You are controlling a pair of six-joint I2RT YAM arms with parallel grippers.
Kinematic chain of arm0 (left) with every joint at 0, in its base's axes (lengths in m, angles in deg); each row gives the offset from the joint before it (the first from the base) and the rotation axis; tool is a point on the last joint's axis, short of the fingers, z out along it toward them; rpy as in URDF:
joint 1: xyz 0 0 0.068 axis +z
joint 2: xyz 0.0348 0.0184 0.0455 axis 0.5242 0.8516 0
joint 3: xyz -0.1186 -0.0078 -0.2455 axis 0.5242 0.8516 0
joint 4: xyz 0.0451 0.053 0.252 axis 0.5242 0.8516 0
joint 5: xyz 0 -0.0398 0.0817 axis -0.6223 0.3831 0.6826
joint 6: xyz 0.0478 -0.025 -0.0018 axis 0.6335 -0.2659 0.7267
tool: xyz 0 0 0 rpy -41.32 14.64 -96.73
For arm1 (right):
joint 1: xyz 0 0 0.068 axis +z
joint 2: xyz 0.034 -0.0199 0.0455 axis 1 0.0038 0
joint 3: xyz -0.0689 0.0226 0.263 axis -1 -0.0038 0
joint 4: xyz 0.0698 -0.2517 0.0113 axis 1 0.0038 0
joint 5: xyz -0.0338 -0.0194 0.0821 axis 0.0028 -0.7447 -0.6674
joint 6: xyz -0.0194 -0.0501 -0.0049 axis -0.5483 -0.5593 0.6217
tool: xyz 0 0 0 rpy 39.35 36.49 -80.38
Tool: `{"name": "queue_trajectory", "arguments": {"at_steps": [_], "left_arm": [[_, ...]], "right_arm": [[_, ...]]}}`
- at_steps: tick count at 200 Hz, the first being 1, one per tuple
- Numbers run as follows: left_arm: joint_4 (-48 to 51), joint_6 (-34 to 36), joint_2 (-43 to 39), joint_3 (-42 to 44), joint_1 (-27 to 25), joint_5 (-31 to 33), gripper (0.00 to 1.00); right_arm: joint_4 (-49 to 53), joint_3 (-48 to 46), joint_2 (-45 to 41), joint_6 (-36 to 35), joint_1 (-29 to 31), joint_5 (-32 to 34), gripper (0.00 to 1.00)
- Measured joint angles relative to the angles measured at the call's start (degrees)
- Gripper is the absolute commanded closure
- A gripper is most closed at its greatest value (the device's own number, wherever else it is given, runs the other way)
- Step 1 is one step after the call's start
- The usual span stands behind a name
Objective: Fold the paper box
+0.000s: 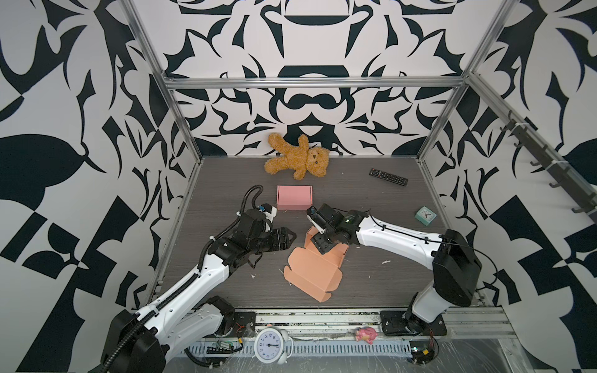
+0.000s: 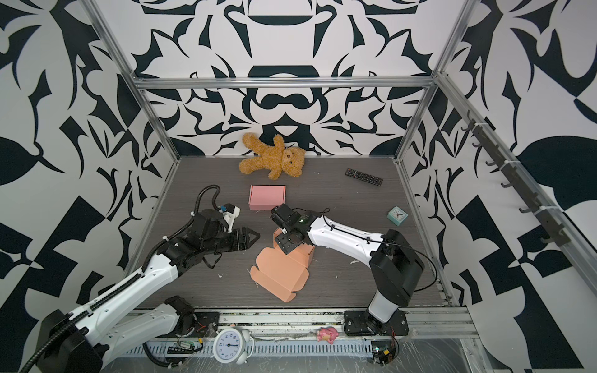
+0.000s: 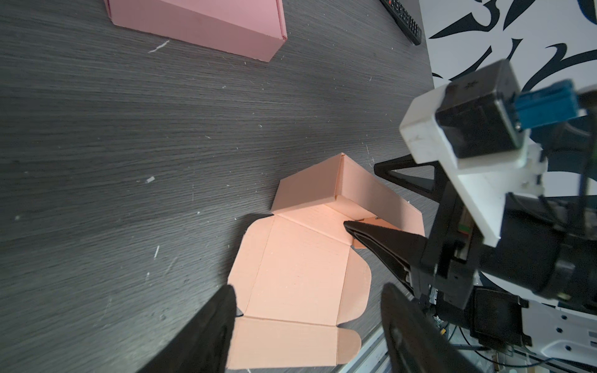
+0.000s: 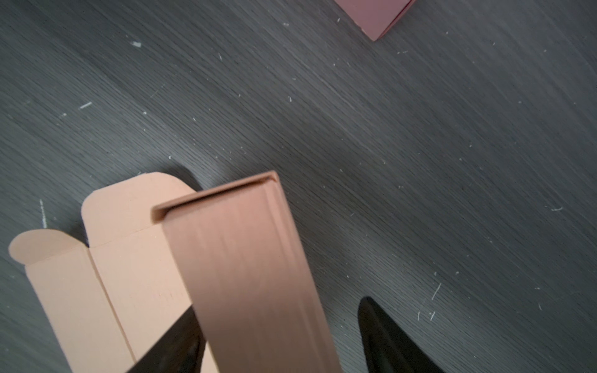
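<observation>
Two boxes: one half-folded peach paper box [image 1: 310, 274], one closed pink box [image 1: 294, 197]; left gripper [image 1: 292, 238] and right gripper [image 4: 279, 305] both apart.

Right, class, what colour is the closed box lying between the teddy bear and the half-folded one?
The closed box is plain pink, with no pattern; it shows best in the left wrist view.

Dark table [image 1: 219, 193] with a half-folded orange box [image 1: 311, 273] near its front middle. Just left of the box hangs the left gripper [image 1: 292, 239], jaws apart. The right gripper [image 3: 361, 197] straddles the box's raised far wall. Beyond the box a pink box [image 1: 294, 197] narrows the way, with a teddy [image 1: 298, 156] farther back. Right of the box, bare table runs to a small clock [image 1: 425, 215] and a remote [image 1: 388, 177], both well apart.
</observation>
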Motion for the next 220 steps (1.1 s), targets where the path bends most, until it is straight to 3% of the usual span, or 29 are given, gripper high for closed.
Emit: {"name": "queue_trajectory", "arguments": {"at_steps": [139,220], "left_arm": [[0.15,0.02,0.0,0.04,0.0,1.51,0.26],[1.07,0.24,-0.24,0.04,0.0,1.75,0.25]], "right_arm": [[-7.48,-6.49,-0.37,2.38,-8.11,-9.64,0.36],[-16.72,-14.19,-3.89,6.62,-16.92,-22.32,0.39]]}}
